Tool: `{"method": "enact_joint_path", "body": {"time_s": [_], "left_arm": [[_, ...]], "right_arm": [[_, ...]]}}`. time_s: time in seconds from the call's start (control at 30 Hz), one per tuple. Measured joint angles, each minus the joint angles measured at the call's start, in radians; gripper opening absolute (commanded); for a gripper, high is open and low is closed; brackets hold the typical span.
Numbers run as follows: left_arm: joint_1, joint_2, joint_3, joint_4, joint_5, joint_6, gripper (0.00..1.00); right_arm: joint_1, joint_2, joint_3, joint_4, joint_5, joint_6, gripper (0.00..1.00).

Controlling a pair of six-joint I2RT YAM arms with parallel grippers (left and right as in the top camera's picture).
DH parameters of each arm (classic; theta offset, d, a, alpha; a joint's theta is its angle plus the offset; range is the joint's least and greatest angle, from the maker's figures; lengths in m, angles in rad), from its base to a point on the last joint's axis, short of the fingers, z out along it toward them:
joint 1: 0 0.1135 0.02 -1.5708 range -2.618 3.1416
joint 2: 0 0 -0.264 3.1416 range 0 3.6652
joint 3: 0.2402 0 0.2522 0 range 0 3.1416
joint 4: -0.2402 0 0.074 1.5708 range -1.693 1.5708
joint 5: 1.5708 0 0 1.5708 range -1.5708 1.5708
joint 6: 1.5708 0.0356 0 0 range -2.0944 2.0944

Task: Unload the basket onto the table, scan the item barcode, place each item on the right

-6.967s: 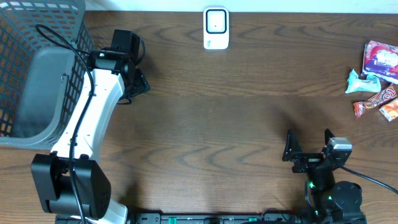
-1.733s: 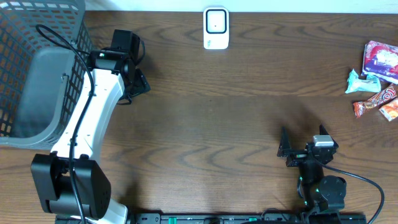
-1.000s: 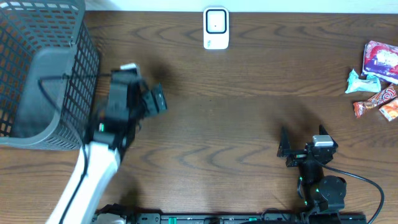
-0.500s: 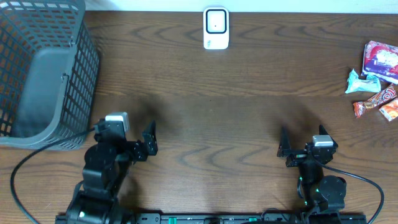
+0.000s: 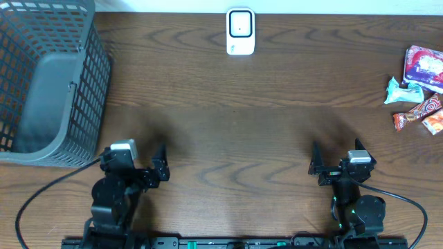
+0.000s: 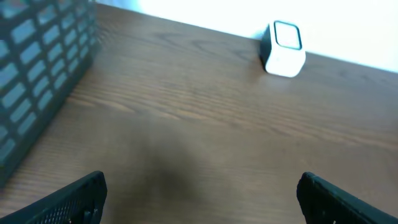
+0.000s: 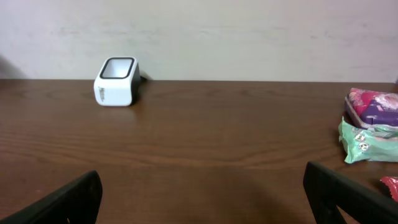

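Observation:
The white barcode scanner (image 5: 240,31) stands at the table's far edge, also in the left wrist view (image 6: 285,48) and the right wrist view (image 7: 116,82). The items are snack packets at the far right: a purple-and-red packet (image 5: 423,67), a mint-green one (image 5: 401,91) and orange-red wrappers (image 5: 419,114). My left gripper (image 5: 138,160) hovers well above the table at the front left, open, with only bare wood between its fingers (image 6: 74,199). At the front right my right gripper (image 5: 338,155) is open too and holds nothing. Both are far from the packets and the scanner.
A grey mesh basket (image 5: 41,76) fills the back left corner, its wall close on the left in the left wrist view (image 6: 37,81). The purple packet (image 7: 373,106) and the mint one (image 7: 367,142) lie to the right ahead of my right gripper.
My left arm has drawn back from beside the basket to the table's front edge. The right arm has lowered and turned a little; the scanner and the packets have stayed put.

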Motion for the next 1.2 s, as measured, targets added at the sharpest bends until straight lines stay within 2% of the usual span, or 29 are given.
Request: {"method": "enact_joint_path", "body": {"time_s": [0.33, 0.73, 1.0, 1.2], "left_arm": [[0.059, -0.161, -0.142, 0.237, 0.046, 0.0, 0.98], [0.065, -0.195, -0.266, 0.492, 0.053, 0.0, 0.98], [0.065, -0.204, -0.277, 0.541, 0.052, 0.0, 0.98], [0.08, -0.223, -0.277, 0.52, 0.052, 0.0, 0.98]], "right_arm": [[0.0, 0.0, 0.0, 0.0, 0.0, 0.0, 0.99], [0.0, 0.0, 0.0, 0.0, 0.0, 0.0, 0.99], [0.0, 0.0, 0.0, 0.0, 0.0, 0.0, 0.99], [0.0, 0.0, 0.0, 0.0, 0.0, 0.0, 0.99]]}}
